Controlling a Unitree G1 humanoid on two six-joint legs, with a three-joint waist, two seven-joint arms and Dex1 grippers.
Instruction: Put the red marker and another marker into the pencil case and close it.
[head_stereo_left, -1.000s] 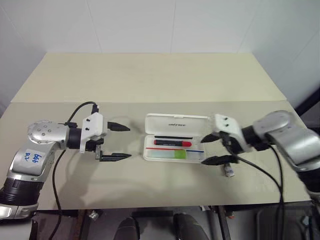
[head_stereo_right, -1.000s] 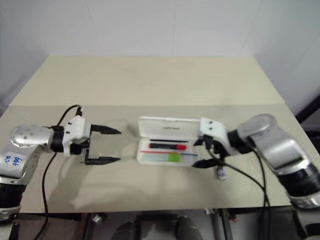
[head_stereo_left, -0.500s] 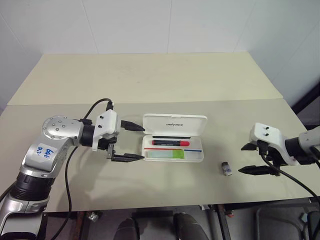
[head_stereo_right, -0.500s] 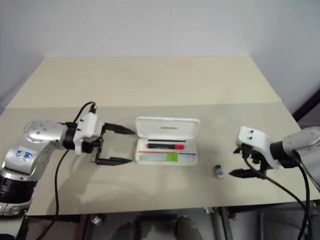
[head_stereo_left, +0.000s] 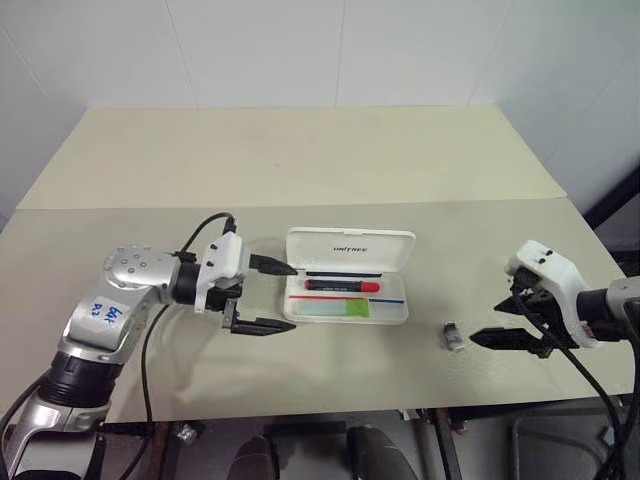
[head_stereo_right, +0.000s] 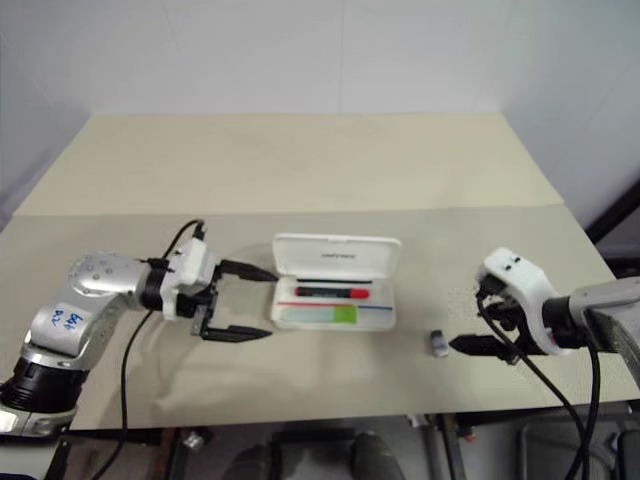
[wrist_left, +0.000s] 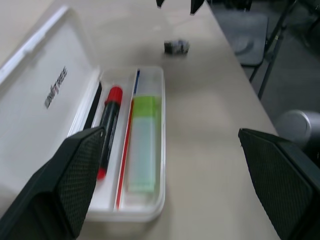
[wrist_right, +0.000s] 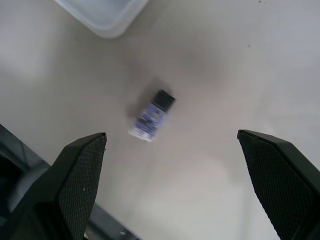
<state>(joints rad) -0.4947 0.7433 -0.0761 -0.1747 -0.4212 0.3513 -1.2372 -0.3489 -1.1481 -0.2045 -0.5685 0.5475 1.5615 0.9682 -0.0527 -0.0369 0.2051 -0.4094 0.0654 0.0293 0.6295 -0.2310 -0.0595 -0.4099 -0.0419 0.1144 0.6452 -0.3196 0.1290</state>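
While both jaws gape, left gripper (head_stereo_left: 270, 297) at pencil case (head_stereo_left: 348, 262) edge, right gripper (head_stereo_left: 512, 320) well apart.

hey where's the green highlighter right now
The green highlighter lies inside the open pencil case at mid-table, in the front half of its tray, just nearer the robot than the red marker.

On the table (head_stereo_left: 300, 160): 1 pencil case (head_stereo_left: 348, 275), 2 markers — 1 red marker (head_stereo_left: 343, 286), 1 green marker (head_stereo_left: 330, 309) — and 1 small block (head_stereo_left: 454, 336).
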